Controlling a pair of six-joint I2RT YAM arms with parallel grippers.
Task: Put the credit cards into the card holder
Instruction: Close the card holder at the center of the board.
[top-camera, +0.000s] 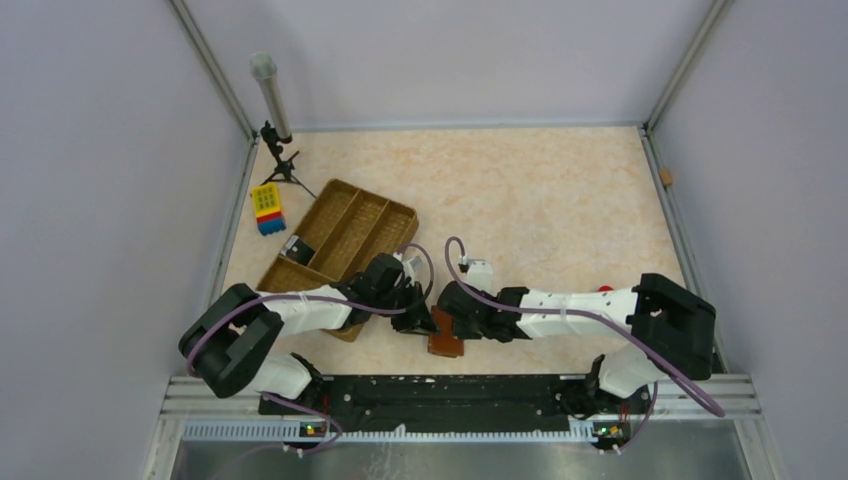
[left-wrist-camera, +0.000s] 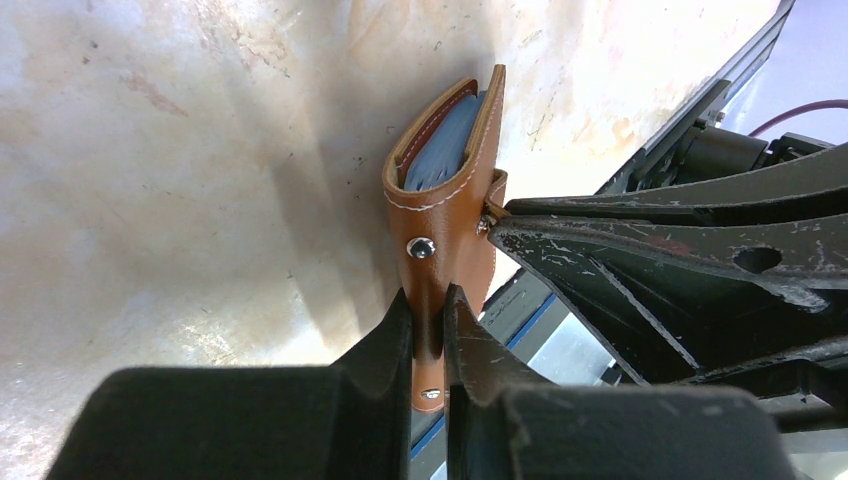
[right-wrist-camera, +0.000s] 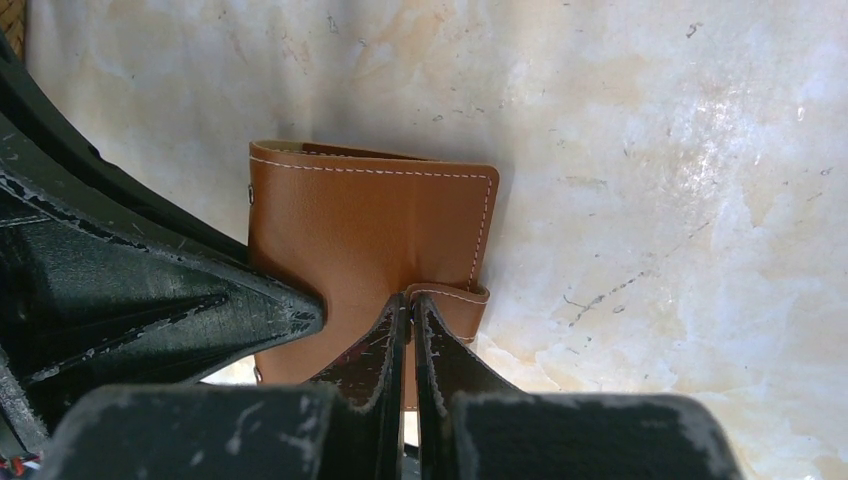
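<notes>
Left gripper (left-wrist-camera: 428, 303), arm reaching low over the table (left-wrist-camera: 180, 200), clamps the holder's (left-wrist-camera: 450, 215) edge; right gripper (right-wrist-camera: 408, 308), facing it, is pinched shut on the strap. Just beyond the left gripper, bluish plastic sleeves sit inside the holder

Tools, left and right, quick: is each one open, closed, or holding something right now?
Left tool: closed, gripping the card holder by its left edge.
Right tool: closed, pinching the card holder's strap tab.
</notes>
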